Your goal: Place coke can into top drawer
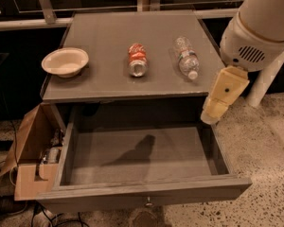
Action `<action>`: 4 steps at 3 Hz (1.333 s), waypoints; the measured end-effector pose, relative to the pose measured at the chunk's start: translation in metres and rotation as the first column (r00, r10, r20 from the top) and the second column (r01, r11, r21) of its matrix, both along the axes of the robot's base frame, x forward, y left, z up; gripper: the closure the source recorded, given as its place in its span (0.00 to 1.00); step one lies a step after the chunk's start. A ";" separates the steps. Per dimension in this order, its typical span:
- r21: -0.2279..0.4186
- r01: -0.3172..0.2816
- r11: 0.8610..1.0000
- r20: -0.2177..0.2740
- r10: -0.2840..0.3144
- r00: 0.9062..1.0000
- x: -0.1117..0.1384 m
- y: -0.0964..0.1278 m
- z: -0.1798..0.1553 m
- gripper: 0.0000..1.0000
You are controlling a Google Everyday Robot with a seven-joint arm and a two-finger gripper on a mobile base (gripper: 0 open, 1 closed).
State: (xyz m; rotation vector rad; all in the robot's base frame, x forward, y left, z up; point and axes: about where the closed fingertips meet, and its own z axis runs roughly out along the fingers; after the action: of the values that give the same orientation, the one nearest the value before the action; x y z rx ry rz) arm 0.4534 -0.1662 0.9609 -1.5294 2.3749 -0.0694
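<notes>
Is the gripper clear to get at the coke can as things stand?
Probably yes. The can lies on its side on the cabinet top, nothing over it. The gripper hangs beside the top's edge; the bottle lies between them, so coming from above looks safest.

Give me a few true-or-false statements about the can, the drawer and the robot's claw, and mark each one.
1. The coke can lies on its side on the cabinet top. True.
2. The top drawer is shut. False: it is pulled open.
3. The claw holds the can. False: it hangs at the cabinet's right side, above the drawer's right edge, apart from the can.
4. The can lies between a white bowl and a water bottle. True.
</notes>
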 end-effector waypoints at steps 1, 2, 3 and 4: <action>0.052 0.067 0.996 -0.022 -0.065 0.998 0.027 0.018 -0.007 0.00; 0.072 0.120 0.990 -0.048 -0.117 0.992 0.049 0.031 -0.015 0.00; 0.076 0.128 0.989 -0.052 -0.124 0.991 0.051 0.033 -0.016 0.00; 0.103 0.126 0.987 -0.026 -0.124 0.992 0.059 0.048 -0.016 0.00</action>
State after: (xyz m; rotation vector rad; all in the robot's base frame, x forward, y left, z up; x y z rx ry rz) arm 0.5128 -0.1181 0.9445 -1.3387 2.4469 0.0407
